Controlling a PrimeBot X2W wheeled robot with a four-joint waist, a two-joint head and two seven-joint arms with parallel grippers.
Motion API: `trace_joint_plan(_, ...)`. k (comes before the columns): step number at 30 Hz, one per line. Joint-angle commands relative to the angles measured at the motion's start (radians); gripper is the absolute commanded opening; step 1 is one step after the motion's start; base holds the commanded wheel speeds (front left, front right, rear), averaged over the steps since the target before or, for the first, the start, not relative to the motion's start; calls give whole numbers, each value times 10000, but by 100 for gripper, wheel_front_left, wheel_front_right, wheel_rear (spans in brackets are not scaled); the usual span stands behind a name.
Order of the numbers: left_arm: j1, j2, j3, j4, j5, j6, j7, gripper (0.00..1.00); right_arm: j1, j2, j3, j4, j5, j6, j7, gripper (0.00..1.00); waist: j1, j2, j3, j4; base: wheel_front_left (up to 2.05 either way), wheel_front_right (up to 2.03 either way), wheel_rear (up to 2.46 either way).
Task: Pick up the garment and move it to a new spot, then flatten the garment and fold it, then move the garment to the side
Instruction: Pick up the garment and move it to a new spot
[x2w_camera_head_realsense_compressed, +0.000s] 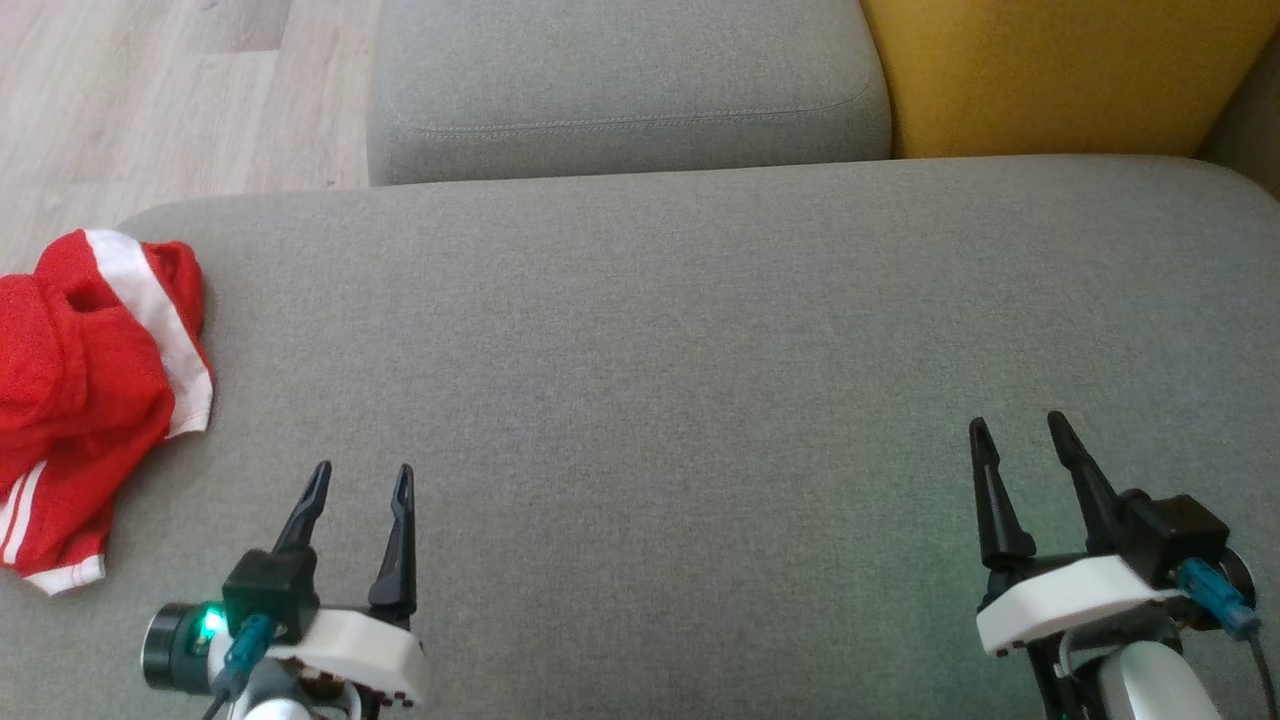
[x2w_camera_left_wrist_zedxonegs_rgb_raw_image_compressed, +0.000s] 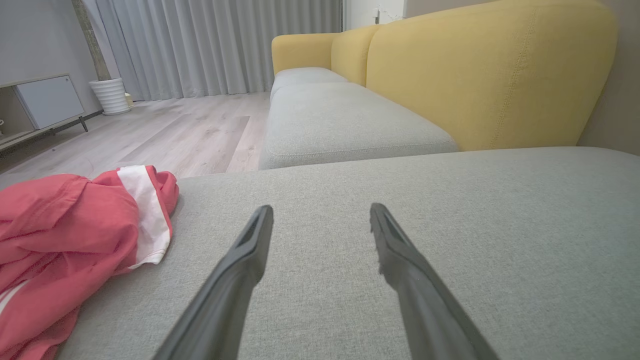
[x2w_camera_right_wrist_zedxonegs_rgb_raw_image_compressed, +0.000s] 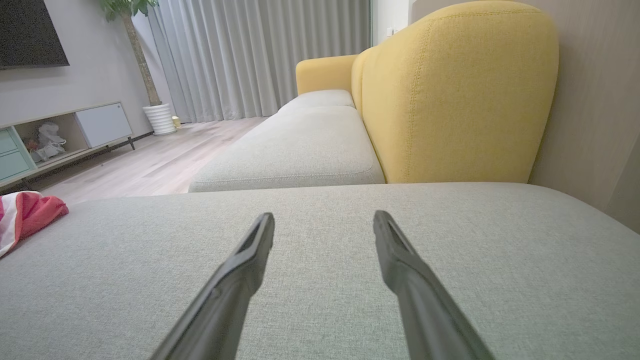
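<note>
1. The broad grey cushion (x2w_camera_head_realsense_compressed: 700, 350) lies bare between the left tool (x2w_camera_head_realsense_compressed: 362, 467) and the right tool (x2w_camera_head_realsense_compressed: 1016, 419), and on the far side of both.
2. A crumpled red garment (x2w_camera_head_realsense_compressed: 90, 380) takes up the cushion's left edge, near the left tool.
3. A yellow backrest (x2w_camera_head_realsense_compressed: 1050, 70) walls off the far right.
4. A second grey seat (x2w_camera_head_realsense_compressed: 620, 90) butts against the far edge.

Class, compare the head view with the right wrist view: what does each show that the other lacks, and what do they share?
Head view, not the right wrist view: the left pincer, open, above the grey seat cushion.
Right wrist view, not the head view: pale curtains, a white plant pot, a low cabinet and a dark screen on the wall.
Both: the open right pincer, the cushion, the yellow backrest, the wooden floor, and the crumpled red garment, a mere corner of it in the wrist view.
</note>
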Motion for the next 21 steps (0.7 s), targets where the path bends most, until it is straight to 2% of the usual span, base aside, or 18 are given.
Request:
trace_joint_plan(1, -342, 11, 403, -262, 113, -29, -136, 100, -189, -12, 206, -331, -2, 77, -29, 100, 0, 0, 3, 14, 0, 0, 0)
trace_joint_plan(7, -389, -75, 517, -225, 179, -60, -136, 100, -188, -19, 179, -356, -48, 77, -28, 100, 0, 0, 40, 115, 0, 0, 0)
trace_joint_plan(14, -482, -199, 676, -223, 177, -66, -136, 100, -120, 19, 217, -563, -167, 77, 45, 100, 0, 0, 90, 669, 0, 0, 0)
trace_joint_plan(21, -574, -214, 945, -268, 249, -53, -136, 100, -19, 97, 447, -892, -367, 77, 193, 100, 0, 0, 100, 1911, 0, 0, 0)
